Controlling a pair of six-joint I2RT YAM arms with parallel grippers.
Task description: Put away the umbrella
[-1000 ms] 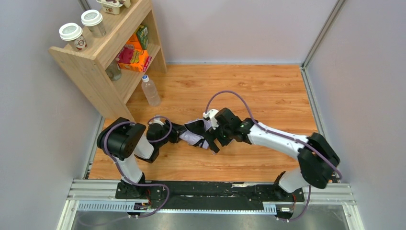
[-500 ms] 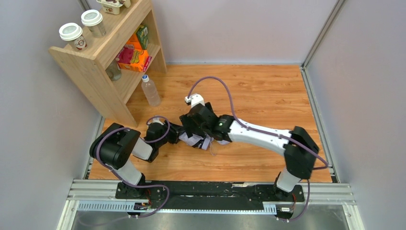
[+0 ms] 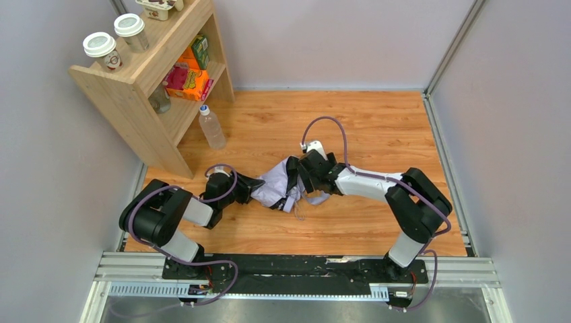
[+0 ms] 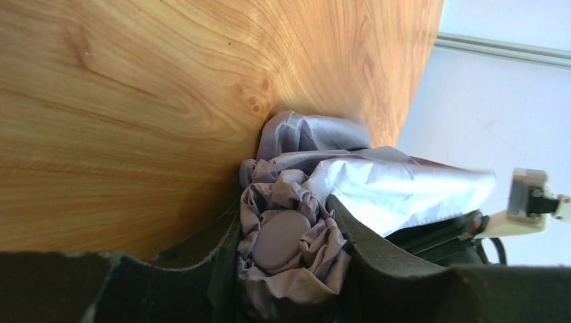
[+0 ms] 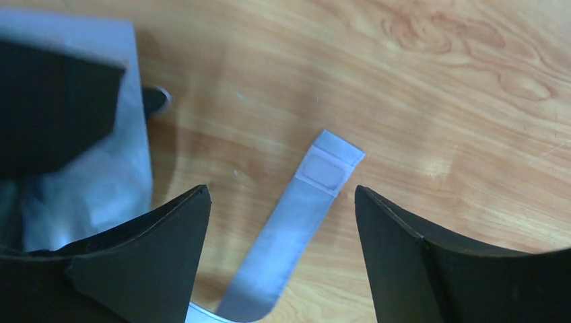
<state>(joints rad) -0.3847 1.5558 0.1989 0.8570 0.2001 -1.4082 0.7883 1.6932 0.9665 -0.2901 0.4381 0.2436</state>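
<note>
Jaws of the left gripper [image 4: 286, 259] are clamping the bunched end of the umbrella [image 4: 390, 192] between them, probably anchoring it for wrapping. Those of the right gripper [image 5: 281, 202] are standing wide apart, straddling its closure strap [image 5: 316, 182] without touching it.

Pale lavender umbrella [image 3: 275, 188], wood-grain table [image 3: 384, 128]

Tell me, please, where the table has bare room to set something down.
Two bare patches of table: far right, between the right arm and the back wall, and the near strip between the umbrella and the rail. Crowded: the middle, where the left gripper and right gripper meet the umbrella, and far left by the shelf and bottle.
</note>
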